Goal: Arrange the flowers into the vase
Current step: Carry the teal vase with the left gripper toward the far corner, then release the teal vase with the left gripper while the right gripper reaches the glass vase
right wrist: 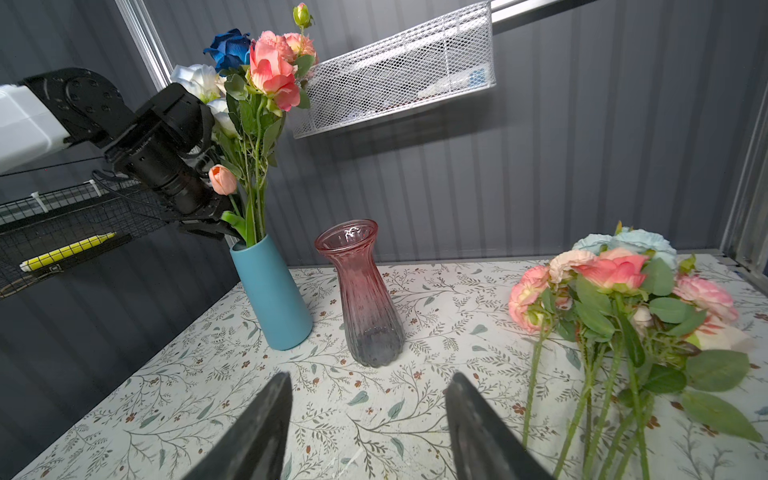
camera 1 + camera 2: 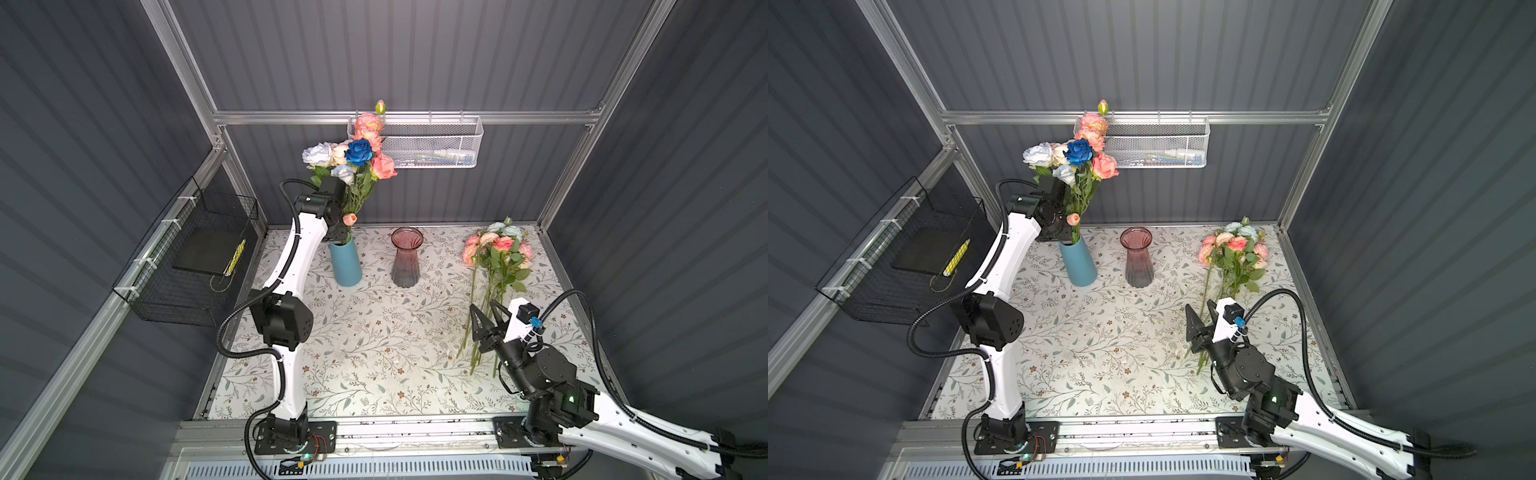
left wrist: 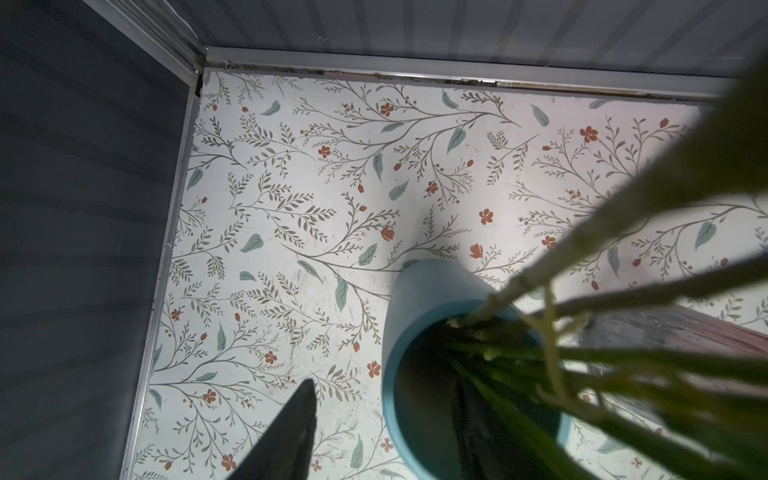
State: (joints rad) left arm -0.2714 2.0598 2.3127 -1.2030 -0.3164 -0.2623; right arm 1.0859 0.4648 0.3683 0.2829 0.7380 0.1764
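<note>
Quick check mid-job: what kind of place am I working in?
Probably a robot test cell, not a home: grey ribbed wall panels on an aluminium frame, left arm and right arm bolted to a front rail.

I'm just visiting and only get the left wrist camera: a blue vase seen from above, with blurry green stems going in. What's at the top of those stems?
Observer: Rose heads in pink, peach, cream and pale blue, plus one deep blue rose, all standing in the blue vase.
Operator: Any more flowers around?
Observer: Yes, a second bunch lies flat on the table, over on the right.
Operator: Is something holding that bunch?
Observer: No. The right tool is open near its stems, holding nothing.
</note>
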